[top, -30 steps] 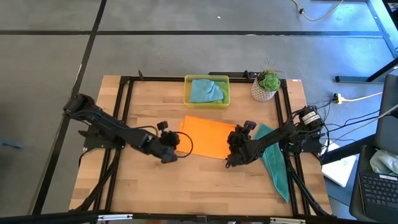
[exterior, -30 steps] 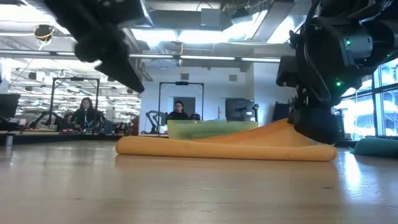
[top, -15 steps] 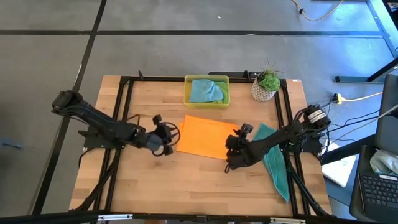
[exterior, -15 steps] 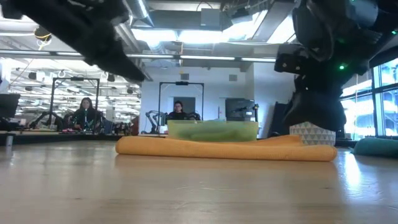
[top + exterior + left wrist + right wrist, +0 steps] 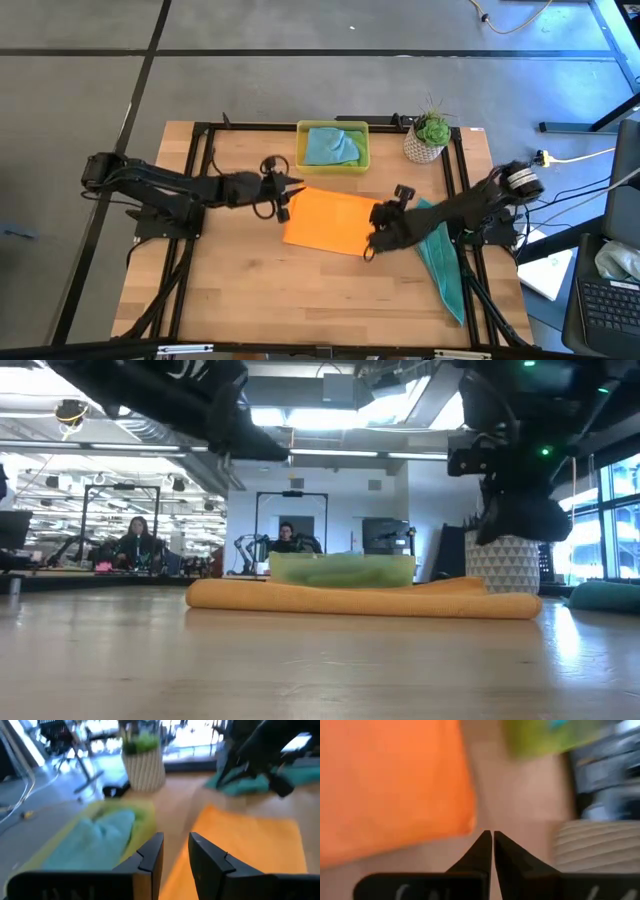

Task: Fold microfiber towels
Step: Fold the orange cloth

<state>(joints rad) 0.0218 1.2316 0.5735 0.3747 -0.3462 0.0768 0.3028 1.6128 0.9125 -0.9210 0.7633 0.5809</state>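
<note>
The orange towel (image 5: 325, 221) is lying folded on the middle of the table (image 5: 240, 290), no longer lifted at its right edge as a second ago. The right gripper (image 5: 372, 243), now pressed shut and empty, is being held just off that edge. The left gripper (image 5: 286, 192), moved up from the table's middle, is hovering partly open, holding nothing, between the towel's far left corner and the yellow tray (image 5: 301, 160).

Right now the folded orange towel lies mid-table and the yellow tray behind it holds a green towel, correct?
Yes. The orange towel does lie mid-table, and the yellow tray behind it holds a light blue towel and a green one. The high view shows this.
</note>
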